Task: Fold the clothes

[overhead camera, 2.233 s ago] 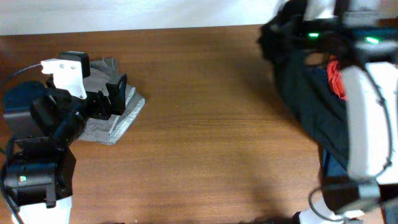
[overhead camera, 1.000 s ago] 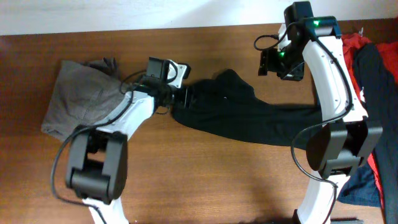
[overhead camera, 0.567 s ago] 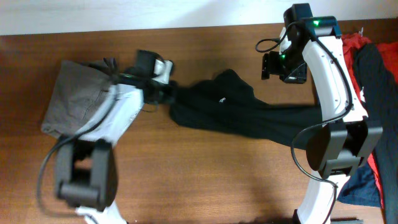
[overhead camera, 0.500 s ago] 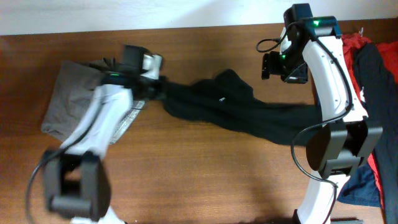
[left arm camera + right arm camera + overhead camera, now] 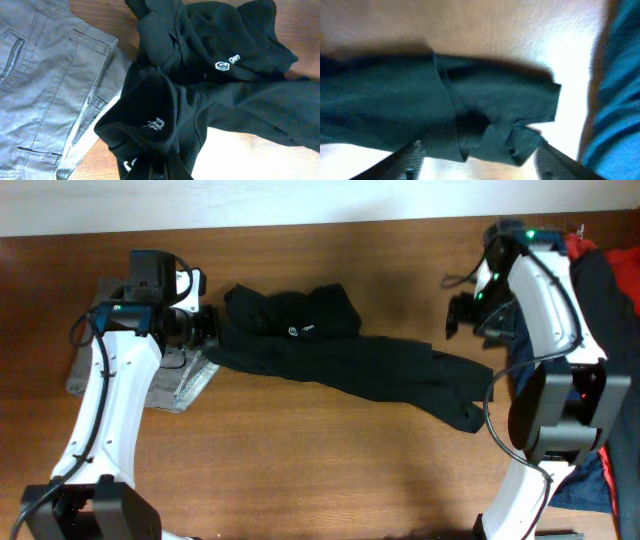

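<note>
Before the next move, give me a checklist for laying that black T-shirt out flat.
1. Left gripper shut on the black T-shirt at its edge: ok.
2. Right gripper open, over the shirt's far end: ok.
3. Shirt lying flat: not ok, it is bunched and twisted.
4. White logo facing up: ok.
5. Shirt clear of the grey garment: cannot tell, the pinched fold is right beside it.

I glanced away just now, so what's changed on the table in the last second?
The left claw shut on the black T-shirt and dragged it left, up against the grey garment. The right claw, open, shifted right, over the shirt's trailing end. The grey garment stayed put.
</note>
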